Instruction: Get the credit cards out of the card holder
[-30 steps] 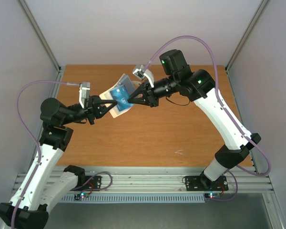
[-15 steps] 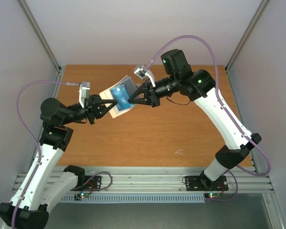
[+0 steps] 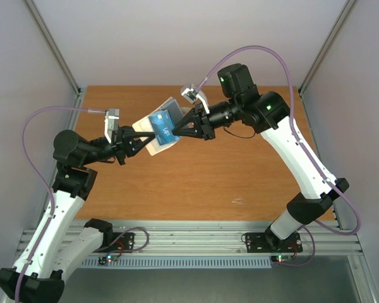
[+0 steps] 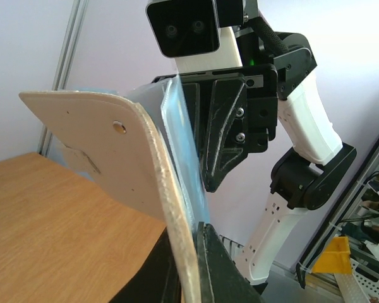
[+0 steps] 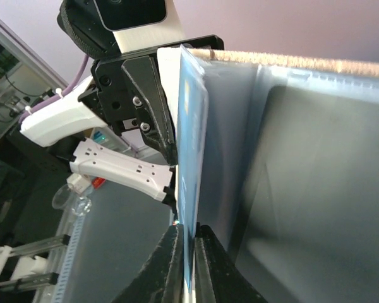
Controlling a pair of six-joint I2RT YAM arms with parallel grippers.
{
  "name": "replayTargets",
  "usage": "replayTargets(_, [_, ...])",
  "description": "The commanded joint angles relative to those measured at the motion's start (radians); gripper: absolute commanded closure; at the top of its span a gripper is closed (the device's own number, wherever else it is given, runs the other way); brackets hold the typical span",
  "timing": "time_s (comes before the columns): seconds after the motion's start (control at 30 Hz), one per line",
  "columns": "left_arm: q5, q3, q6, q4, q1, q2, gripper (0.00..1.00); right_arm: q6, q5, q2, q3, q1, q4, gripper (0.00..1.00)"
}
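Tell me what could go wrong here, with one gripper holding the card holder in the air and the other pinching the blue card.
1. The right gripper pinches the blue card only near one edge, so it may slip off as it pulls.
2. The left gripper holds the card holder by one edge above the table. A pull could tug the holder loose and drop it.

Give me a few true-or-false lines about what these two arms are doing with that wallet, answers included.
1. The card holder is held up above the table. True.
2. The right gripper pinches a blue card. True.
3. The left gripper is open and holds nothing. False: it is shut on the card holder's edge.
4. The blue card lies flat on the table. False: it is up in the air, partly inside the card holder.
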Motion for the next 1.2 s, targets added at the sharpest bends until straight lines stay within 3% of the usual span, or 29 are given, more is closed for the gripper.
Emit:
replayTargets(0.0, [0.013, -0.003, 0.008, 0.063, -0.003, -0.006, 1.00, 0.004, -0.014, -0.017, 0.004, -0.009, 0.039, 0.90])
replayTargets(0.2, [0.007, -0.003, 0.009, 0.072, -0.004, -0.011, 1.00, 0.005, -0.029, -0.036, -0.031, -0.035, 0.045, 0.85])
replayTargets(0.6, [0.016, -0.003, 0.034, 0.070, -0.005, -0.008, 1.00, 0.054, -0.062, -0.038, -0.064, -0.033, 0.119, 0.99])
replayTargets(1.17, [0.016, -0.010, 0.051, 0.056, -0.007, -0.006, 1.00, 0.124, -0.084, -0.005, -0.075, 0.023, 0.257, 0.94])
